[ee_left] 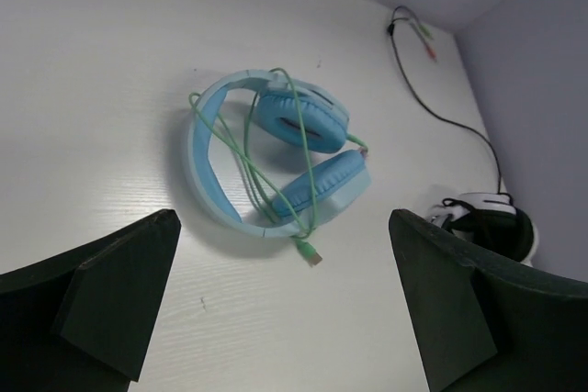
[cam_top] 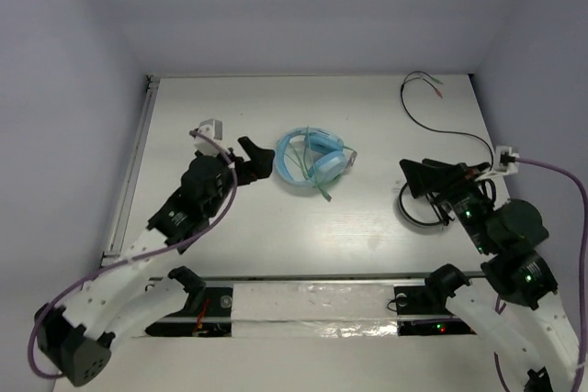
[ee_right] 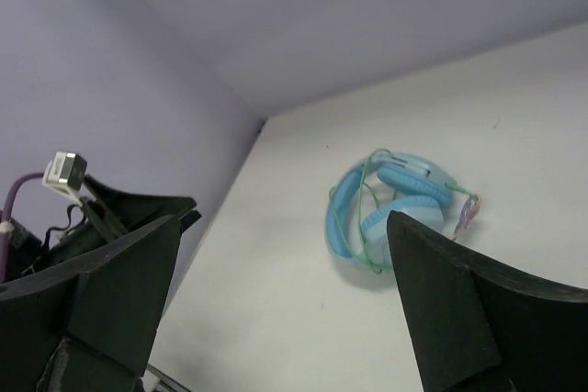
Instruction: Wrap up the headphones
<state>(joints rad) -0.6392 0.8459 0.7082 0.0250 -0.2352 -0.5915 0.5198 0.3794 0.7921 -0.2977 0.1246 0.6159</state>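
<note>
The light blue headphones (cam_top: 312, 161) lie flat mid-table with the ear cups folded in. Their pale green cable (ee_left: 253, 167) is looped around the headband and cups, and its plug (ee_left: 310, 252) rests on the table beside the band. My left gripper (cam_top: 258, 161) is open and empty just left of them; in the left wrist view (ee_left: 285, 319) the headphones (ee_left: 266, 158) lie beyond the fingertips, untouched. My right gripper (cam_top: 415, 181) is open and empty well to their right; the right wrist view (ee_right: 285, 319) shows the headphones (ee_right: 386, 208) ahead at a distance.
A thin black cable with coloured tips (cam_top: 441, 117) lies at the back right. A black-and-white pair of headphones sits under my right gripper and shows in the left wrist view (ee_left: 487, 227). A rail (cam_top: 129, 162) runs along the table's left edge.
</note>
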